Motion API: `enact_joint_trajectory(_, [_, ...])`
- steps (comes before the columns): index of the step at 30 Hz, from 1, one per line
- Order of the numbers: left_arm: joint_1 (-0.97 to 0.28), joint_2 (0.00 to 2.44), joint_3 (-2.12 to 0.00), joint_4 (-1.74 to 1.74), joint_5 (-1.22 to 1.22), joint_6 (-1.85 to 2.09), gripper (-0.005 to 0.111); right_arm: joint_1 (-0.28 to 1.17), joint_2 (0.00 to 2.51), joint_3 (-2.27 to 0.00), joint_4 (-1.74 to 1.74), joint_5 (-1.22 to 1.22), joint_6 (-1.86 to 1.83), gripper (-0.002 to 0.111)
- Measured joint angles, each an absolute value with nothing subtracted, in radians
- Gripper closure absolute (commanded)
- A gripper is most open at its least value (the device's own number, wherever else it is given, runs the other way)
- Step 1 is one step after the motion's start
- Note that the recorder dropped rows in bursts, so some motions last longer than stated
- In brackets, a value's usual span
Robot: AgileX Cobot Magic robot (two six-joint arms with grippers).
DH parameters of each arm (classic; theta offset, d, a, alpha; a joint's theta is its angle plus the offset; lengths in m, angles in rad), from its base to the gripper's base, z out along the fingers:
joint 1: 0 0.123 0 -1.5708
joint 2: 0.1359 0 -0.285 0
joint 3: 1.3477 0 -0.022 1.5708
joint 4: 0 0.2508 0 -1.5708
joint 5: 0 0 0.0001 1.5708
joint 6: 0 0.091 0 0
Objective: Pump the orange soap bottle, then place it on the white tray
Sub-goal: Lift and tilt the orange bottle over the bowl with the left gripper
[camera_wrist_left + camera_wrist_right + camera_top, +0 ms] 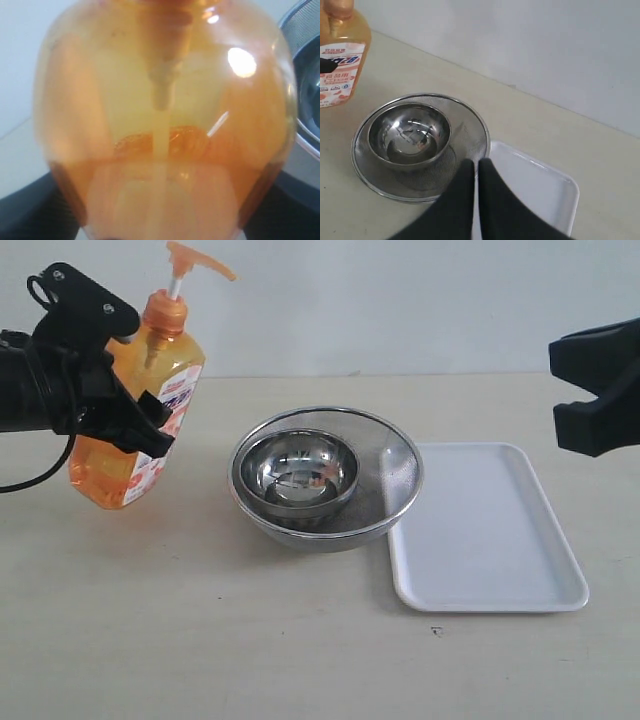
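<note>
The orange soap bottle (165,365) hangs tilted at the left, pump head up and leaning right, its base just above the table. My left gripper (132,375) is shut on the bottle's body. In the left wrist view the orange soap bottle (160,125) fills the picture, with the left gripper (160,220) showing only as dark fingers at its two sides. The white tray (490,540) lies flat at the right with nothing on it. My right gripper (598,390) hovers high above the tray's far right side. The right gripper (476,167) is shut and holds nothing.
A steel mesh strainer (395,475) with a smaller steel bowl (300,475) nested in it stands between the bottle and the tray, its rim touching the tray's left edge. A plain wall rises behind the beige table.
</note>
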State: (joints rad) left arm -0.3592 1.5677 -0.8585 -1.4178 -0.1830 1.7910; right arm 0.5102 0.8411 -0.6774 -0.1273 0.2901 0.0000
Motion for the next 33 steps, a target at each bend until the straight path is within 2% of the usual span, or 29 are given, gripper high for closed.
enact_joint_trajectory(17, [-0.51,1.67,-0.86,-1.286,-0.377,1.755,0.102,0.51,0.841,-0.677,-0.127,0.269,0.0,0.108])
enact_joint_trajectory(26, [-0.524,1.695,-0.86,-1.189,-0.403,1.63,0.102,0.51,0.863,-0.677,-0.131,0.263,0.0,0.108])
enact_joint_trajectory(33, [-0.524,1.695,-0.86,-1.18,-0.403,1.606,0.102,0.51,1.028,-0.732,-0.133,0.227,-0.016,0.108])
